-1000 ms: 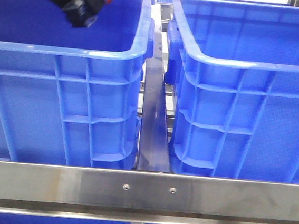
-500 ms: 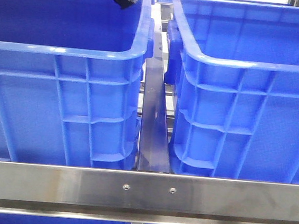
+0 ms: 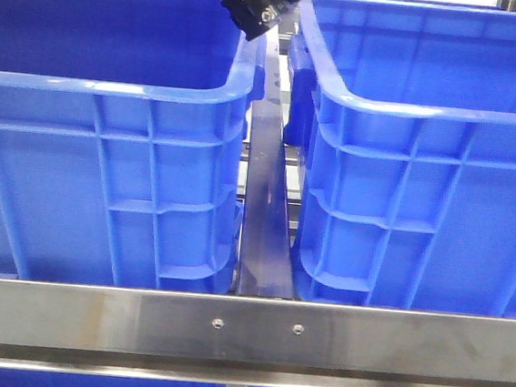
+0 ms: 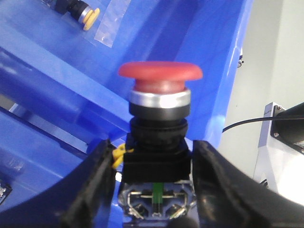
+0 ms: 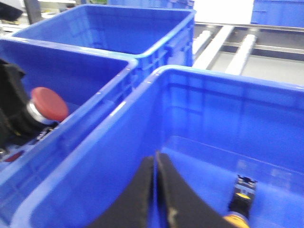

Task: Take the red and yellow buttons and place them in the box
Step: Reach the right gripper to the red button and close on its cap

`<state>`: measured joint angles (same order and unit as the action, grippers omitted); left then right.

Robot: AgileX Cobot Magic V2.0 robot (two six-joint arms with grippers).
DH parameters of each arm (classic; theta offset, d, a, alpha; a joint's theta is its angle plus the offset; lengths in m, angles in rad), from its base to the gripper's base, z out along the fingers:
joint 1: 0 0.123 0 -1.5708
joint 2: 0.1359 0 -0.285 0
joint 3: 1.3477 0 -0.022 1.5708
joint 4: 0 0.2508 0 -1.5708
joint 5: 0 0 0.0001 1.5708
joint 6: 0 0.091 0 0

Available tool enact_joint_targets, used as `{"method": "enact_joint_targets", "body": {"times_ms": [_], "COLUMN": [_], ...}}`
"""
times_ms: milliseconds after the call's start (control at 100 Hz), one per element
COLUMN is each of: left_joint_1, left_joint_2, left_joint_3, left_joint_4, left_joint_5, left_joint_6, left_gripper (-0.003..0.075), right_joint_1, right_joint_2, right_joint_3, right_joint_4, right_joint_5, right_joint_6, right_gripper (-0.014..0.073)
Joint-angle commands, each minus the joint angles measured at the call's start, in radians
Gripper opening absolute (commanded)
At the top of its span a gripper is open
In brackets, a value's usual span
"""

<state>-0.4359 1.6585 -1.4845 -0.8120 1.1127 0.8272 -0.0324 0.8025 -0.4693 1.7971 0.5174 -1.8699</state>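
Left wrist view: left gripper clamps red mushroom-capped push button | right gripper closed, empty, over deep blue ribbed plastic crate holding possibly a yellow-tipped part.

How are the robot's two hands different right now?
The left gripper clamps the red button; the right gripper is shut on nothing. The left gripper is at the left crate, the right gripper over the right crate. Both have black fingers.

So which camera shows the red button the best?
The left wrist view: the red button fills the middle, held between the left gripper fingers. The right wrist view shows it small and blurry. The front view doesn't show it.
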Motion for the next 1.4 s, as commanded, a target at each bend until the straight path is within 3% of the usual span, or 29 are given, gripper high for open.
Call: {"method": "enact_joint_targets", "body": {"times_ms": [0,90,160,500,850,1110,1390], "left_joint_1": [-0.007,-0.007,-0.007,-0.007,-0.007,-0.005,-0.005], "left_joint_2": [-0.040,-0.040,-0.040,-0.040,-0.040,-0.040,-0.040], "left_joint_3": [-0.030,-0.030,-0.030,-0.030,-0.030,-0.030,-0.030], "left_joint_4": [-0.068,-0.068,-0.068,-0.068,-0.068,-0.068,-0.068], "left_joint_5": [-0.007,-0.007,-0.007,-0.007,-0.007,-0.007,-0.007], "left_joint_6": [0.002,0.002,0.002,0.002,0.002,0.002,0.002], "left_gripper": [0.0094,0.0094,0.0094,0.0094,0.0094,0.0094,0.0095], "right_joint_1": [-0.003,-0.003,-0.003,-0.003,-0.003,0.002,0.106], "right_joint_2": [-0.010,-0.010,-0.009,0.091,0.315,0.452,0.548], "right_joint_3": [-0.027,-0.031,-0.037,-0.111,-0.326,-0.483,-0.565], "right_joint_4": [0.120,0.120,0.119,0.061,-0.147,-0.256,-0.291], "right_joint_5": [0.068,0.082,0.080,0.237,0.447,0.532,0.504], "right_joint_6": [0.001,0.048,0.145,0.540,0.919,1.074,1.105], "right_gripper": [0.0255,0.0507,0.0612,0.0594,0.0594,0.0594,0.0594]}}
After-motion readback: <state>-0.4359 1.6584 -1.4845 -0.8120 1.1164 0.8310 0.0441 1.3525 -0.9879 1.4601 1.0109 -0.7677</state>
